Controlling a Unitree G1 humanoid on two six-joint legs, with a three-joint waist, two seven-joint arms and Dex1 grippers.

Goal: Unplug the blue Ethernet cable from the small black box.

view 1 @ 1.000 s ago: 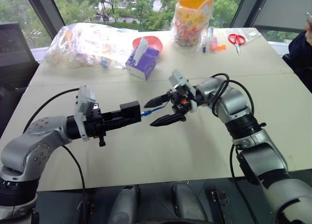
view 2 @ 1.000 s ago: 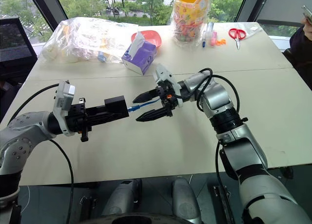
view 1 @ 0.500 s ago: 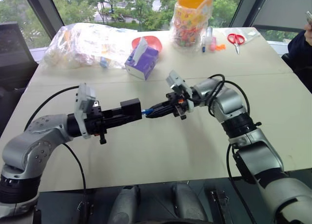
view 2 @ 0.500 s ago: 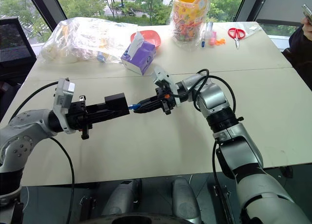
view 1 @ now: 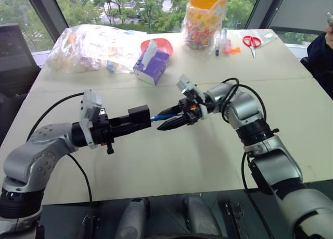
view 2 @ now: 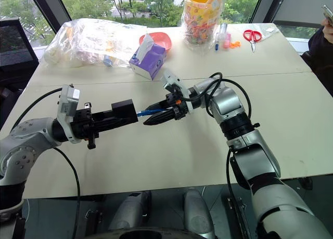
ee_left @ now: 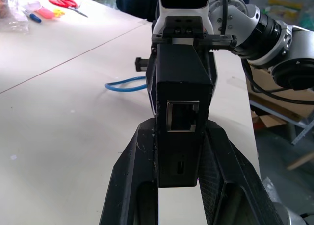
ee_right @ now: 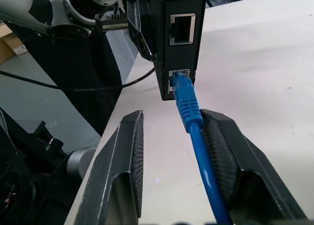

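left gripper (view 1: 136, 121): I'm clamping the small black box (view 1: 139, 116), held above the desk (view 1: 171, 161)
right gripper (ee_right: 181, 151): parted, straddling the blue Ethernet cable (ee_right: 189, 107), no grip
progress: plug seated; pinch and pull remain

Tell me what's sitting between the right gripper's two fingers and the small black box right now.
The blue Ethernet cable, plugged into the small black box. The right wrist view shows it running between the right gripper's parted fingers.
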